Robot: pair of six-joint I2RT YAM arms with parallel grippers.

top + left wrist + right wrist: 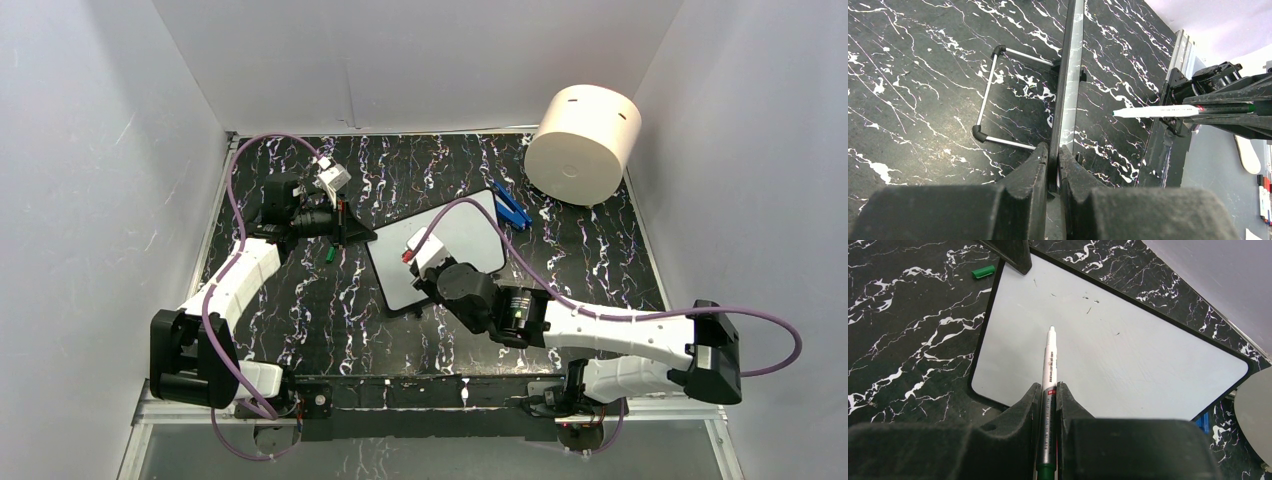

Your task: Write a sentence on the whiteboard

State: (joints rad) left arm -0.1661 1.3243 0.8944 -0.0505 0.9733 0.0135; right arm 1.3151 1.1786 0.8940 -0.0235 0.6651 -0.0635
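Whiteboard point(465, 238) sits about mid-table, angled and propped on a wire stand point(986, 95) behind it. It's blank apart from a few faint specks, so none of the sentence is on it yet.

The left gripper point(1053, 150) is pinched tight on the board's edge at its left corner, holding it steady. The right gripper point(1049, 390) is clamped on an uncapped marker point(1050, 360), with the tip over the board's left-middle area. I can't tell if it's touching.

Looks to me like the very start of writing. The next move would be getting the tip down near the board's upper left and starting the first letter with light pressure, so the board doesn't shift on its stand.

Around the board there's a green cap point(983, 272) just off its left edge, some blue thing point(512, 207) by its far right corner, and a big cream cylinder point(583, 143) further out past that. Nothing's really blocking the writing area.
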